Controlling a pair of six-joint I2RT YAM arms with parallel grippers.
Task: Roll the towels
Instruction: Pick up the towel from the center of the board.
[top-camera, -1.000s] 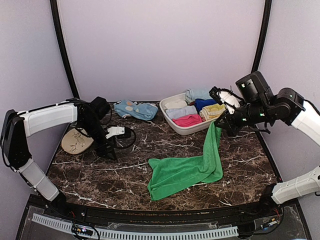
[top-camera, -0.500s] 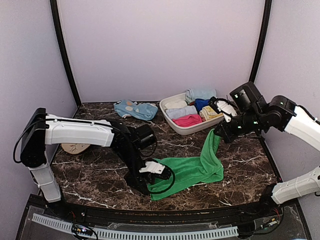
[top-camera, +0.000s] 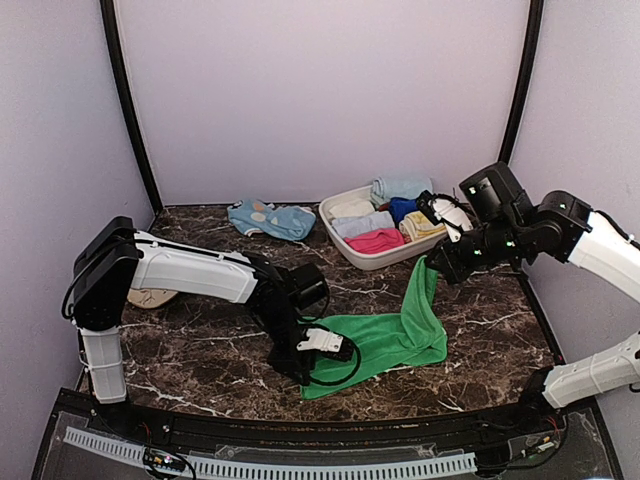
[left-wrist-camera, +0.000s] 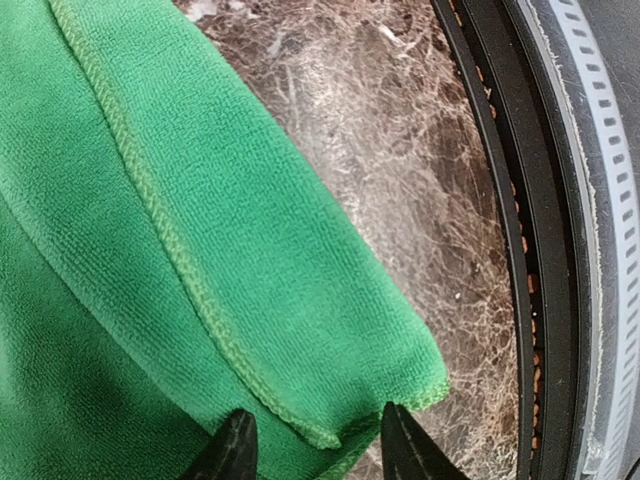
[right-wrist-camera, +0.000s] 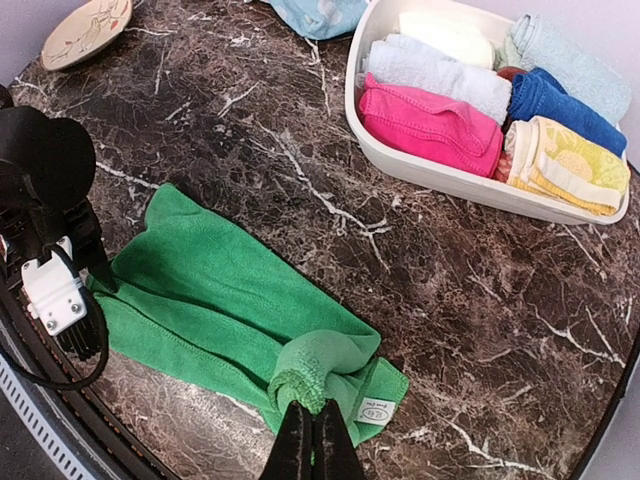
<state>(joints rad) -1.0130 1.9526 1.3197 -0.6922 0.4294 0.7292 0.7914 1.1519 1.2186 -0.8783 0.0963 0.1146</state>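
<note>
From above, I see the white bin (top-camera: 352, 258) at the back, packed with rolled cloths (top-camera: 377, 240); the green towel (top-camera: 385, 335) lies near centre.

Left wrist: the left gripper (left-wrist-camera: 318, 442) has its jaws apart, astride the towel's near corner.

Right wrist: the right gripper (right-wrist-camera: 312, 432) is clamped on a bunched corner.

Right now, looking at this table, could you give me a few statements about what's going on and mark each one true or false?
1. The right arm's jaws are shut on a bunched end of the green towel. True.
2. The green towel is already rolled up. False: it lies loosely folded on the table, with one end lifted.
3. The white bin holds a pink towel. True.
4. The left arm's jaws grip the tan disc. False: they stand apart astride the green towel's near corner, and the disc lies untouched at the table's left side.
</note>
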